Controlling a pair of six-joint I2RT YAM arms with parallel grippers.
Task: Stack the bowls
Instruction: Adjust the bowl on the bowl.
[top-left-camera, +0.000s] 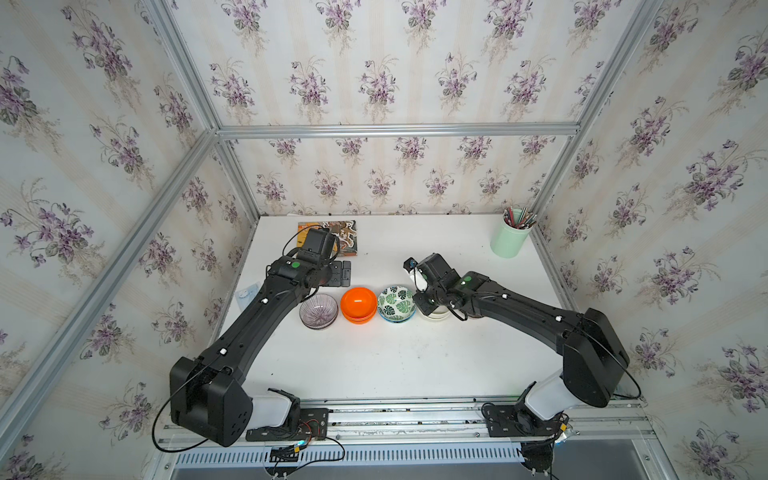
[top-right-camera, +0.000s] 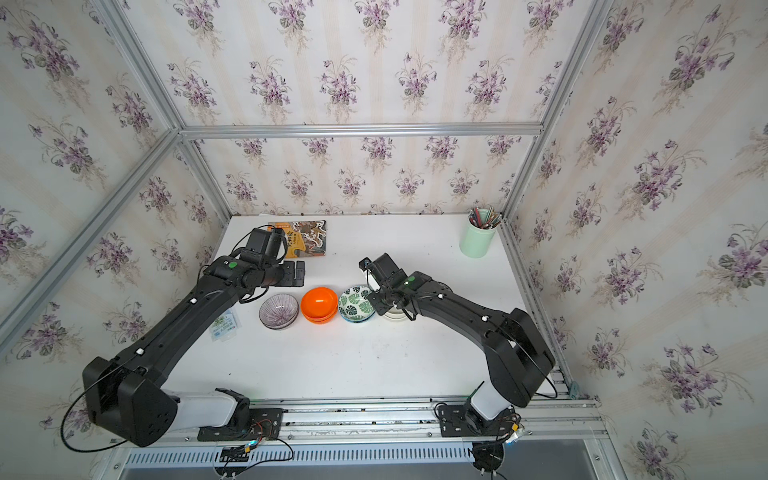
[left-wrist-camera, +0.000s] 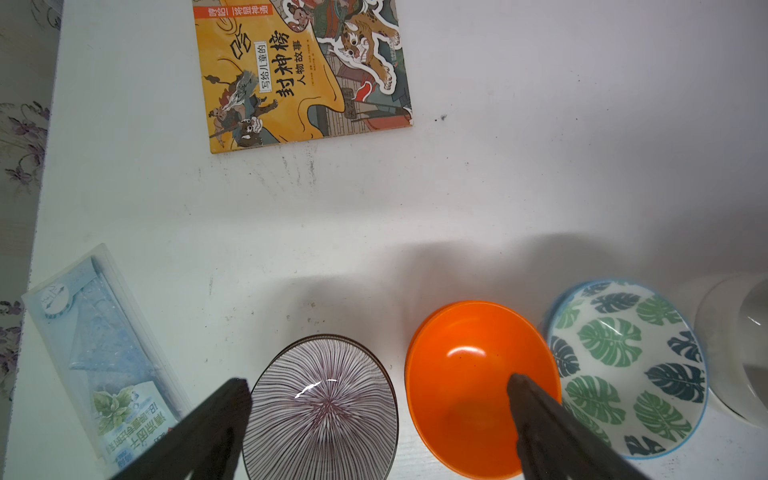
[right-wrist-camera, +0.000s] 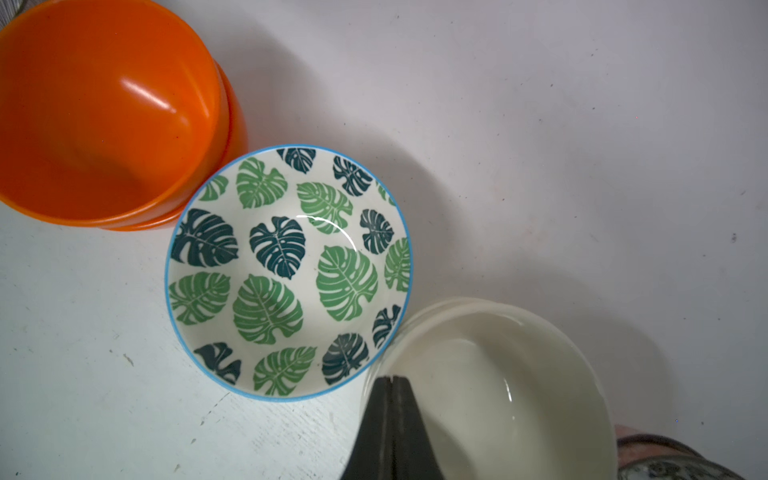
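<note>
Five groups of bowls stand rim-up in one row across the middle of the desk.

Order, from the left arm's side to the right arm's side:
1. The purple striped bowl stands just beside the orange group, with a narrow gap between them.
2. The orange bowls are two, nested, with the lower rim showing under the upper one.
3. The leaf-print bowl has a blue rim and meets the orange group on one side and the cream group on the other.
4. The cream bowls are two, nested, and in both top views the right arm partly covers them.
5. A dark-rimmed patterned bowl stands beyond the cream group.

Left gripper: released, jaws spread wide, nothing between them. It hangs above the desk on the far side of the row, in front of the book. In the left wrist view one of its fingers lies across the orange bowls, and the other lies beside the purple striped bowl.

Right gripper: clenched, fingers pressed together on the rim of the upper cream bowl. Its tip sits over the rim of the cream bowls on the side nearest the leaf-print bowl.

Other items:
- A mint-green cup of pencils stands in the far corner on the right arm's side, well apart from the row.
- A clear packet lies at the desk edge under the left arm.
</note>
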